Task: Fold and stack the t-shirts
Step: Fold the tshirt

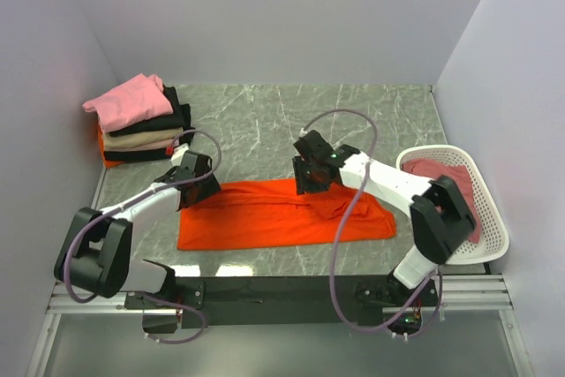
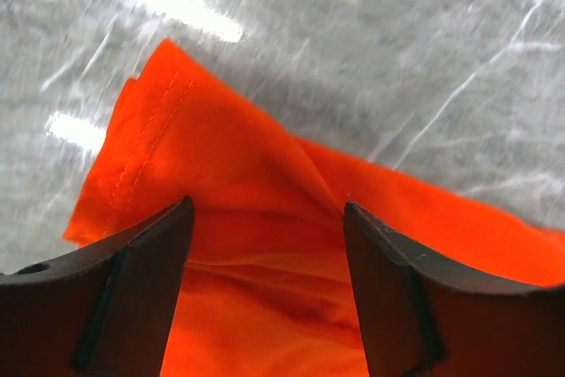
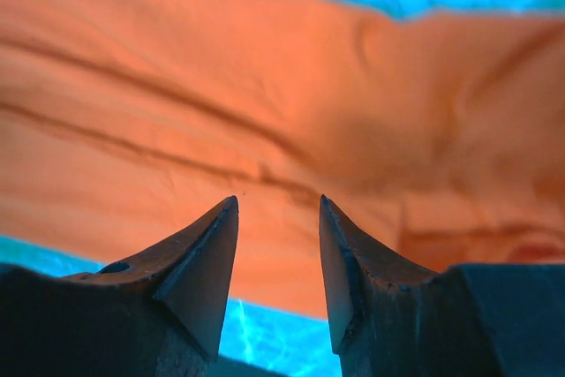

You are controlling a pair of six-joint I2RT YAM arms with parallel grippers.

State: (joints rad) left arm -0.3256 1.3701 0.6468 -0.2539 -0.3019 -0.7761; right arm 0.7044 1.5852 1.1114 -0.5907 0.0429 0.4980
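Note:
A bright orange t-shirt (image 1: 274, 214) lies folded into a long band across the front of the marble table. My left gripper (image 1: 196, 184) is over its left end, open, with the orange cloth (image 2: 265, 245) between and below the fingers. My right gripper (image 1: 311, 179) is over the shirt's upper middle edge, open, with orange cloth (image 3: 282, 112) beneath it and nothing between the fingertips. A stack of folded shirts (image 1: 141, 125) stands at the back left, pink on top, then black and beige layers. A dusty rose-red shirt (image 1: 446, 178) lies in the white basket.
The white lattice basket (image 1: 494, 227) stands at the right edge of the table. Grey walls close in the left, back and right sides. The marble tabletop (image 1: 353, 112) runs behind the orange shirt.

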